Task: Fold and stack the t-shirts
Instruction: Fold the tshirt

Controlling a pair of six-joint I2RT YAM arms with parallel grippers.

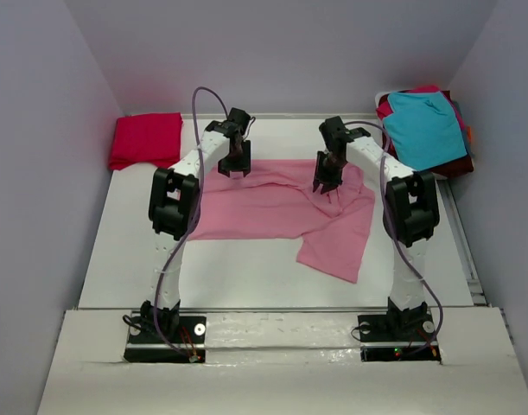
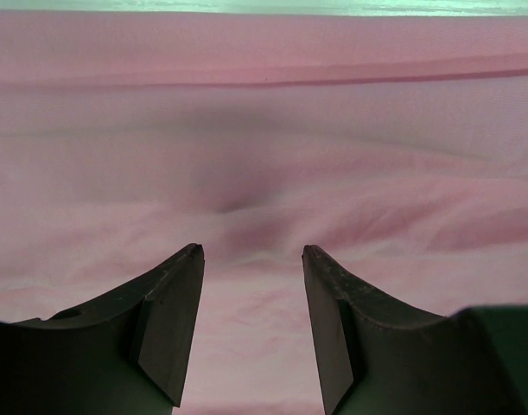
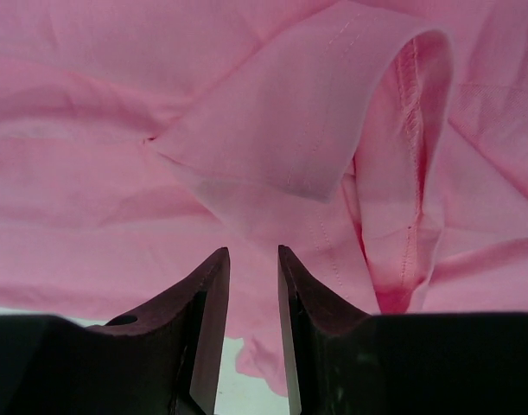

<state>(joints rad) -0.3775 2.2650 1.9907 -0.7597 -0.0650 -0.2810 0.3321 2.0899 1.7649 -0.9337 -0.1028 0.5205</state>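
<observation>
- The pink t-shirt (image 1: 272, 207) lay spread on the bench (image 1: 246, 281) between the two arms. Its long axis ran left to right, and one loose flap trailed toward the near right.
- The left fingers (image 1: 237, 164) hung over the shirt's far left edge. They were released and well apart, with nothing between them and only smooth pink cloth straight ahead and below.
- The right fingers (image 1: 324, 180) hung over the shirt's rumpled right part. They stood narrowly parted, and no cloth showed in the gap.
- In the right wrist view a doubled-over sleeve (image 3: 298, 130) lay just beyond the fingertips, slightly to the right. Its stitched hem ran away from the fingers.
- The right arm was therefore the nearer one for straightening that sleeve, by my reading. The left arm was better placed to pin the far edge.
- A folded red t-shirt (image 1: 145, 138) sat in the far left corner, and a teal t-shirt (image 1: 423, 130) topped the pile at the far right. Both were well apart from the fingers.
</observation>
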